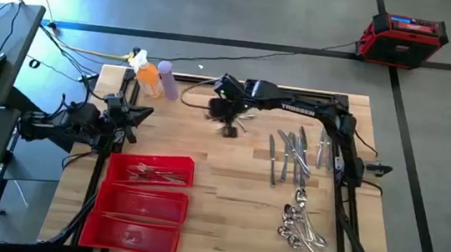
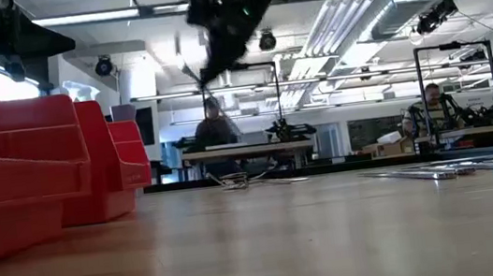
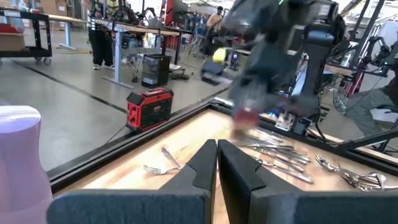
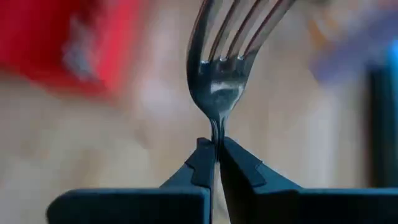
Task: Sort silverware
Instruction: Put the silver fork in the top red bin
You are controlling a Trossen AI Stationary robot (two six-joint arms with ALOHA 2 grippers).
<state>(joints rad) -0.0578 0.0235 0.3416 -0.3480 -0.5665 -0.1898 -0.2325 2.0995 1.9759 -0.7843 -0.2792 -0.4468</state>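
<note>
Overhead, the right gripper (image 4: 216, 149) clenched a slim shiny metal fork (image 4: 217, 93) near the table's far edge; ideally it needed steady carrying to the red plastic tray (image 1: 120, 165), beside the idle, closed left gripper (image 3: 216, 155).

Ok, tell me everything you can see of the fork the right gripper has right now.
The fork is shiny silver metal with four tines, a rounded shoulder and a slim neck. The right gripper is shut on that neck, its dark fingers pinching from both sides, with the tines pointing away from the wrist. Nothing else touches it. In the high view the gripper is over the table's far middle, near the purple bottle; the handle is hidden.
</note>
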